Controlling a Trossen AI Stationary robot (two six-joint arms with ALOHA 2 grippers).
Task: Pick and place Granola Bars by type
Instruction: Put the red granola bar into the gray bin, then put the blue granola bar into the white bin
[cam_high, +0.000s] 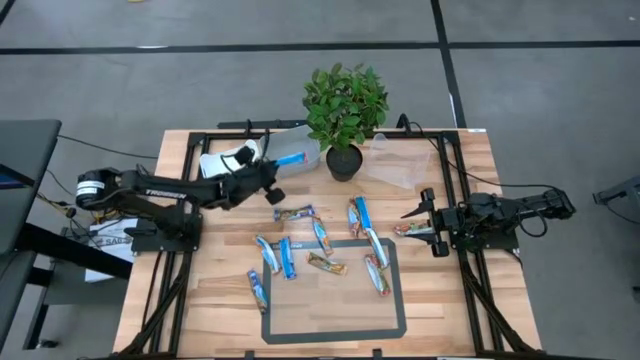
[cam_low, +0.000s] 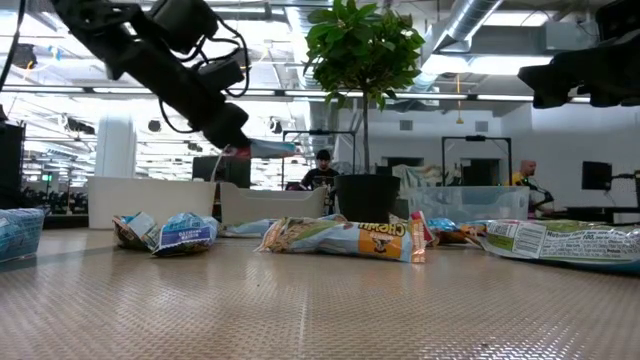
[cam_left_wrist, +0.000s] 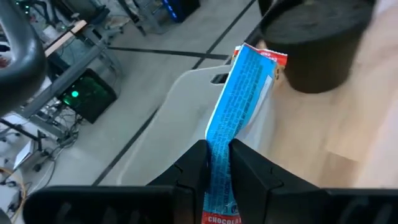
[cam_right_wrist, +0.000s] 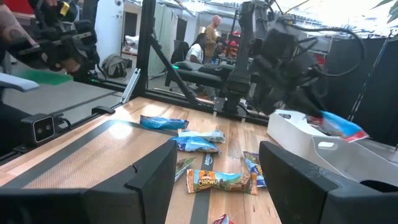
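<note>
Left pincer (cam_high: 272, 172) is clamped on a blue granola bar (cam_high: 291, 158) above the left clear tub (cam_high: 262, 152); lower w/o tilt, release inside. Right pincer (cam_high: 422, 216), fingers apart and empty, waits near the other bars (cam_high: 322, 238) on the bench (cam_high: 440, 300).

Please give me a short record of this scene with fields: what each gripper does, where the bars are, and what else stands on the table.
left gripper: shut on a blue bar, held above the left clear tub
right gripper: open, empty, at the table's right side
loose bars: about ten, scattered mid-table, some inside the marked rectangle
sorted so far: cannot tell
other things: potted plant, clear tub
background: people beyond the table
</note>
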